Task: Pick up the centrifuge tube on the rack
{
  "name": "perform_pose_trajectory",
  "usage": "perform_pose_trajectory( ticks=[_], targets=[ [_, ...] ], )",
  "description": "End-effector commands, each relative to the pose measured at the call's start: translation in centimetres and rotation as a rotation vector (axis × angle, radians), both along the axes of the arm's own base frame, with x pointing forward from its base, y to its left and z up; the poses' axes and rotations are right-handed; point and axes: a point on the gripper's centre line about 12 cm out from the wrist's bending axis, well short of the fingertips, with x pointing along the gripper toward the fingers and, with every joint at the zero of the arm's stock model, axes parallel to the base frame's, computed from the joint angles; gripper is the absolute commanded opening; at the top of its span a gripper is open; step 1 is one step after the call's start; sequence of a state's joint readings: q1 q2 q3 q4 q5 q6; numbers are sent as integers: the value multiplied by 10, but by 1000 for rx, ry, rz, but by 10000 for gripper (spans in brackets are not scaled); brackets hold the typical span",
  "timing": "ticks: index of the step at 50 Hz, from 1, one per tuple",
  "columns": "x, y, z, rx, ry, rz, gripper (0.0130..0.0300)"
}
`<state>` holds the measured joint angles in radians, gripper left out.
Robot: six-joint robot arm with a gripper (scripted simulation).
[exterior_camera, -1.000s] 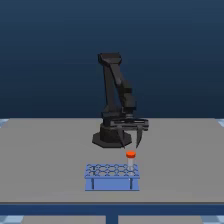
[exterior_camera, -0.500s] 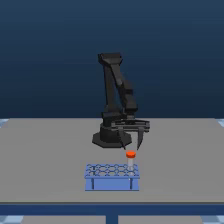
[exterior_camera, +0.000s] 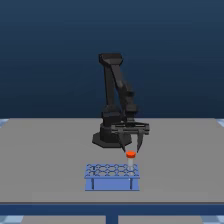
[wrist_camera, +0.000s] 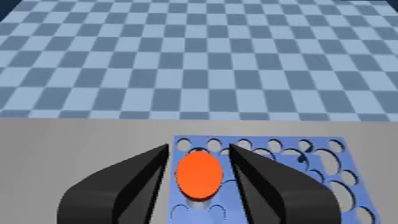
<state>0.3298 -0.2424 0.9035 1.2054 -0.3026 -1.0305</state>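
Centrifuge tube (exterior_camera: pixel 131 155) stands in a hole at the back corner of the rack (exterior_camera: pixel 112 184), on the exterior view's right, and what we mostly see of it is the orange-red cap; a short whitish stretch shows below the cap, too small to describe further. In the wrist view the cap (wrist_camera: pixel 199 172) sits squarely between the two dark fingers (wrist_camera: pixel 133 187), with a thin gap on each side, so we read the gripper (exterior_camera: pixel 132 148) as spread and not yet clamped. We judge this the end of the approach, just ahead of the grasp. Our next move calls for closing evenly on the tube below its cap, then lifting straight up so the tapered end clears the hole without dragging the light-blue rack across the grey table (exterior_camera: pixel 45 160).
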Motion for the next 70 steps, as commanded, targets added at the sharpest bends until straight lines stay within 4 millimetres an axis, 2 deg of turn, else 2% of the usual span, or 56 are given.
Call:
perform_pose_trajectory(
  ticks=[1,28,50,51,70],
  targets=[
    [0,0,-4,8,-2,-7,300],
    [0,0,-23,8,-2,-7,300],
    [0,0,-25,8,-2,-7,300],
    [0,0,-25,8,-2,-7,130],
    [0,0,-25,8,-2,-7,130]
  ],
)
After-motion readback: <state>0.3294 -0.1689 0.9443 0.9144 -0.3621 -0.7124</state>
